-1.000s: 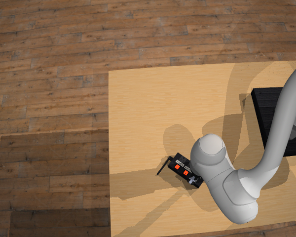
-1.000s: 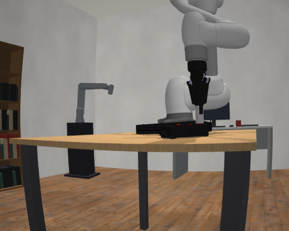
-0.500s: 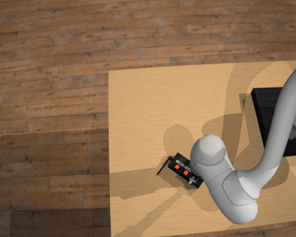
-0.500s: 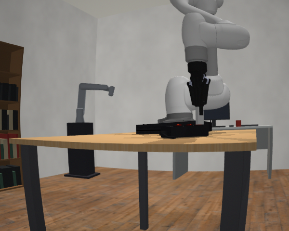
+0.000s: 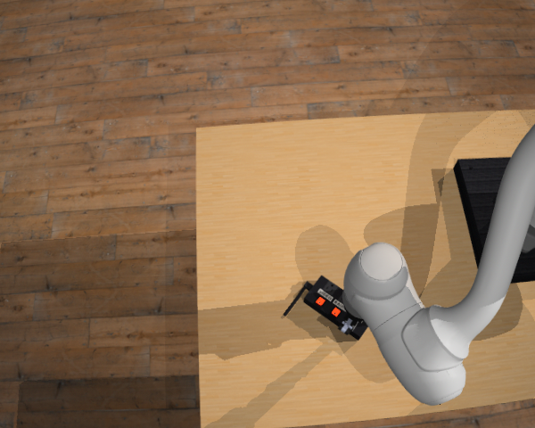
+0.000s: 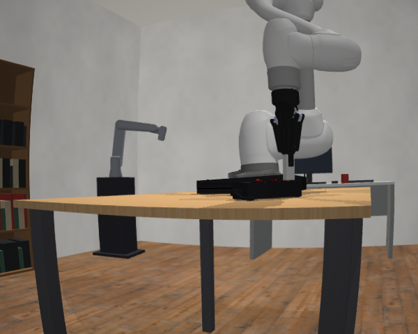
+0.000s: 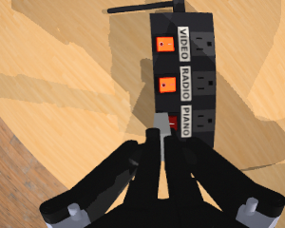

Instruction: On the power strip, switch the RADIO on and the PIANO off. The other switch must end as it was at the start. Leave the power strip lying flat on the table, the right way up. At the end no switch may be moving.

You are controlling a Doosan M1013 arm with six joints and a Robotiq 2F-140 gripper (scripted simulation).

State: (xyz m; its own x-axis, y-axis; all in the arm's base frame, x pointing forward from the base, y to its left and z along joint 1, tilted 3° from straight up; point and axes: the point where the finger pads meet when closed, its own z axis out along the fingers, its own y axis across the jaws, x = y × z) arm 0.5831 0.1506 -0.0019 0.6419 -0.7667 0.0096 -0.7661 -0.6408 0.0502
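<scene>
The black power strip (image 5: 333, 306) (image 6: 267, 188) (image 7: 202, 26) lies flat on the wooden table (image 5: 267, 193) (image 6: 187, 207), near its front edge. It has three switches labelled VIDEO, RADIO and PIANO. The VIDEO switch (image 7: 163, 45) (image 5: 319, 300) and the RADIO switch (image 7: 167, 84) (image 5: 336, 311) glow bright orange. The PIANO switch (image 7: 173, 123) looks dark red and is partly hidden by my fingertips. My gripper (image 7: 161, 123) (image 6: 288, 176) (image 5: 347, 325) is shut, points straight down and its tips rest on the PIANO switch.
A black cord stub (image 5: 293, 301) (image 7: 142, 8) sticks out from the strip's VIDEO end. A black base block (image 5: 484, 198) carries the arm at the table's right. A second grey arm on a black pedestal (image 6: 116, 216), a bookshelf (image 6: 3, 161) and a grey desk (image 6: 378, 186) stand beyond.
</scene>
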